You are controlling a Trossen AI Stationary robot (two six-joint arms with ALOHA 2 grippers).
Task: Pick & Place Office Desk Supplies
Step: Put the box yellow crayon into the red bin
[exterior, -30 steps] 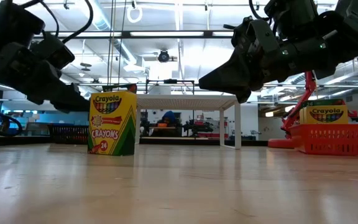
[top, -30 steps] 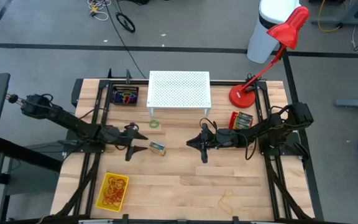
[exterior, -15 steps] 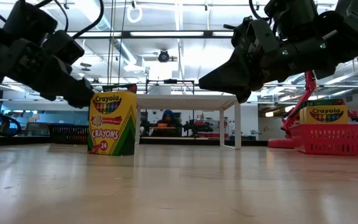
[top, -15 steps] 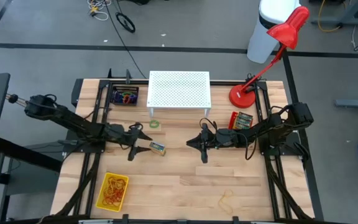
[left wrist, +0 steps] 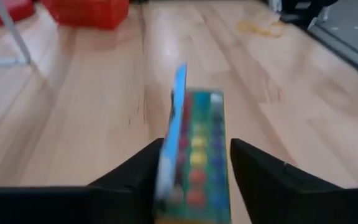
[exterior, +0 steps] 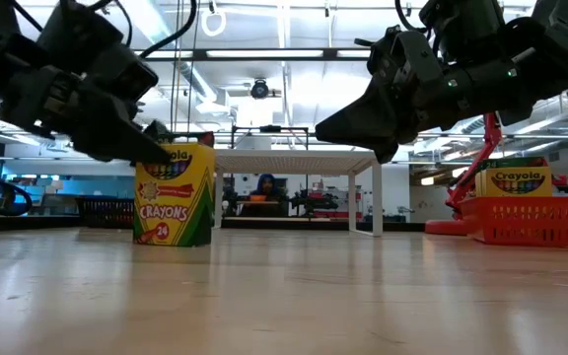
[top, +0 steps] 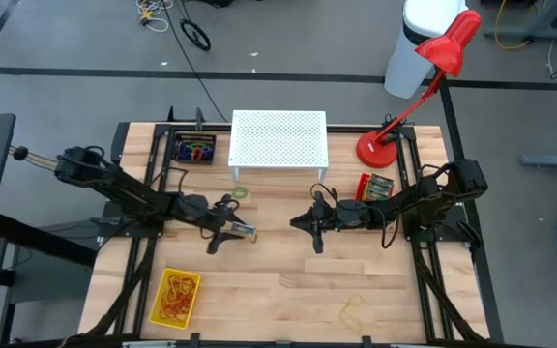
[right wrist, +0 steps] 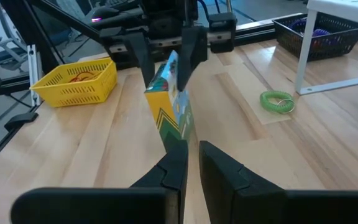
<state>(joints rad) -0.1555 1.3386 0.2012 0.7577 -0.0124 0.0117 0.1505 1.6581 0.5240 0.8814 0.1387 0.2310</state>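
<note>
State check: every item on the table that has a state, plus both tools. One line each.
crayon box: standing on the table, between the left tool's fingers
left tool: around the crayon box, fingers on either side of it
right tool: shut, empty, above the table
red basket: holds a second crayon box
yellow basket: holds rubber bands
black basket: holds coloured loops
green loop: loose on the table
rubber band: loose on the table

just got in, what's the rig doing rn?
The left pincer is straddling the crayon box standing near the table's middle, one finger on each side; whether it grips yet is unclear. The right pincer hovers above the table facing it, holding nothing. Another crayon box sits in the red basket on the right; the yellow basket holds rubber bands.
</note>
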